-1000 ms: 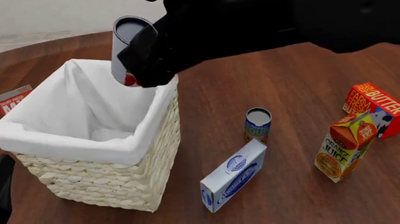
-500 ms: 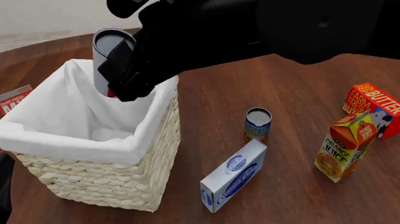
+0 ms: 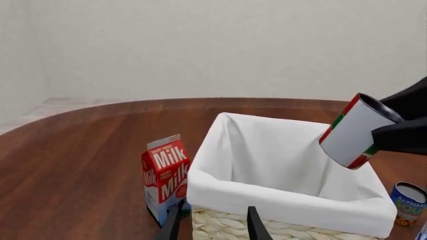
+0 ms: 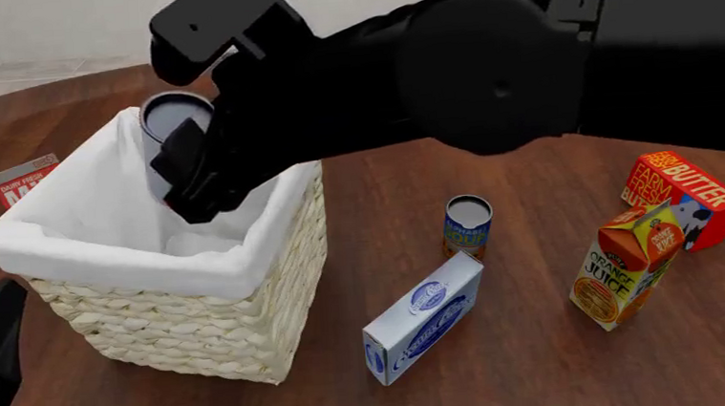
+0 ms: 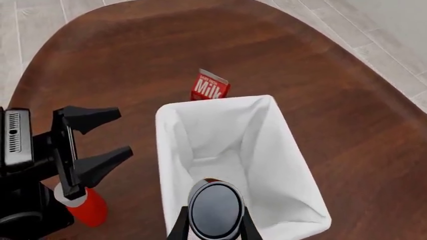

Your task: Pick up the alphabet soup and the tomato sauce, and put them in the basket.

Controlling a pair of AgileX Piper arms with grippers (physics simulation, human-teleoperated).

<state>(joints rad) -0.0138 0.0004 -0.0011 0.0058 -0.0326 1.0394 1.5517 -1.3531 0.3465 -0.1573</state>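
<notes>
Two fingers of your right gripper (image 4: 195, 181) pinch the tomato sauce (image 4: 169, 130) in the front view, tilted over the basket (image 4: 180, 326); the soup (image 4: 468, 226) stands well apart.

Left wrist: your left gripper (image 3: 212, 227) is spread, holding nothing, near the basket wall.

Right wrist: the can sits clamped, basket below.

Simulated room, wooden table (image 4: 463, 177), tiled floor (image 5: 373, 35), plain walls

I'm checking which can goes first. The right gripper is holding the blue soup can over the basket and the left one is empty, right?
Not quite. The right gripper holds the tomato sauce, white with red and green marks, as the left wrist view shows. It is over the basket; the left gripper is empty.
</notes>
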